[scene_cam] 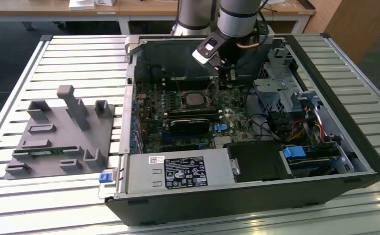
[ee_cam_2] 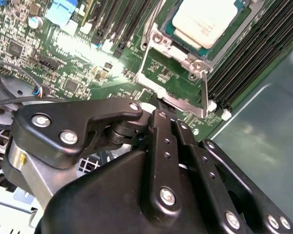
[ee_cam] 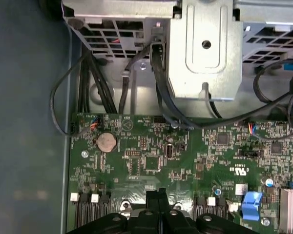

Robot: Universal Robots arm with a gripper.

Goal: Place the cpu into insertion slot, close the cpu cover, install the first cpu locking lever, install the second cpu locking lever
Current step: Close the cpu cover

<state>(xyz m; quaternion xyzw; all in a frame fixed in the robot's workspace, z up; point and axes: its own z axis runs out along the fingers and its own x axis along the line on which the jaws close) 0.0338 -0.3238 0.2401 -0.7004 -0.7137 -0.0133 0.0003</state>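
The cpu (ee_cam_2: 205, 19) is seated, the claw (ee_cam_2: 156, 103) shut beside it.
We see it flat in the insertion slot (ee_cam_2: 156, 41), toward the exterior view's left of the claw, whose fingers meet on nothing near the metal lever (ee_cam_2: 204, 90).

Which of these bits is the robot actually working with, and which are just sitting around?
In the job:
gripper
cpu
cpu cover
locking lever

Just lying about:
grey fixture block
power supply
coin battery
black cables
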